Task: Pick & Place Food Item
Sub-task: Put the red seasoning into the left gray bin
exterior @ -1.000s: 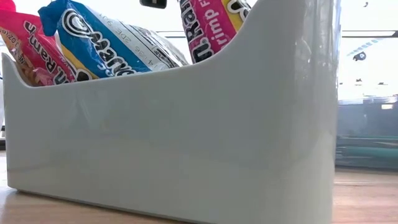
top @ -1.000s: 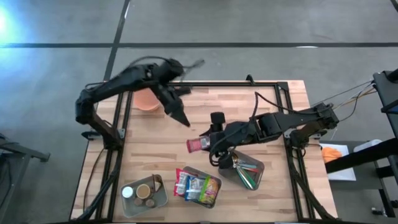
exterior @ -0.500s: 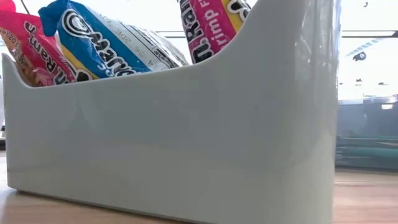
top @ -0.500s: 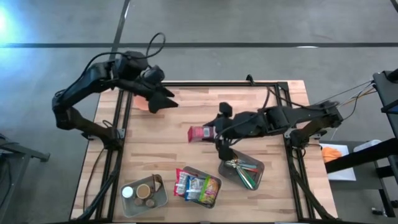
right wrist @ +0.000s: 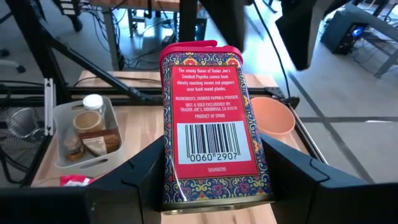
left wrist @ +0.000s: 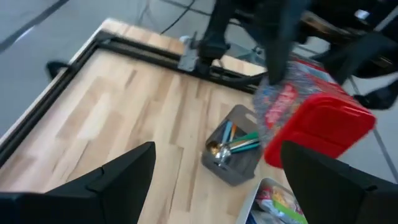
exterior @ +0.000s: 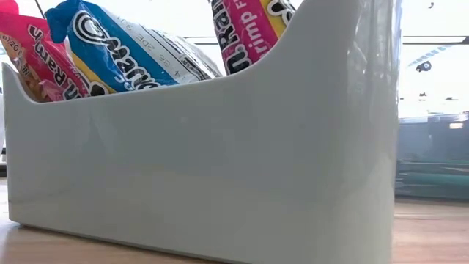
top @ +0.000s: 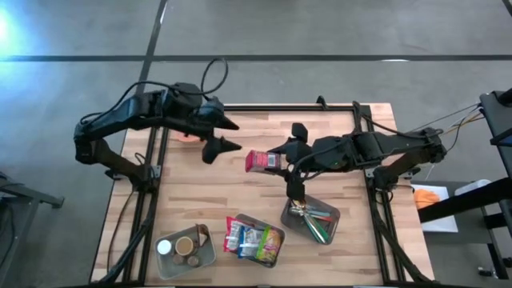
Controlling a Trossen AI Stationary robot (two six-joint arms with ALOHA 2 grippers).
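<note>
A red paprika tin with a barcode label hangs above the middle of the table, with my right gripper shut on it. In the high view the tin lies roughly level. My left gripper hovers open above the far left of the table, pointing toward the tin and a short way from it. In the left wrist view the tin shows beyond that gripper's spread fingers. A peach bowl sits at the far left, mostly hidden under the left arm in the high view. My right gripper pinches the tin's two narrow sides between its two fingers, near the bottom end. The fingers come from the table's right side, slanting slightly down. The tin is lifted clear of the table, its red lid end pointing away from the gripper.
A grey tray of cutlery stands near the front right. A white bin of snack packets is at the front middle and fills the low view. A grey tray with jars is at the front left.
My right gripper has risen and gone a little toward the far edge with the tin, rolling it somewhat. My left gripper has drawn back from the table's middle toward the far left, risen and rolled, and stays open.
</note>
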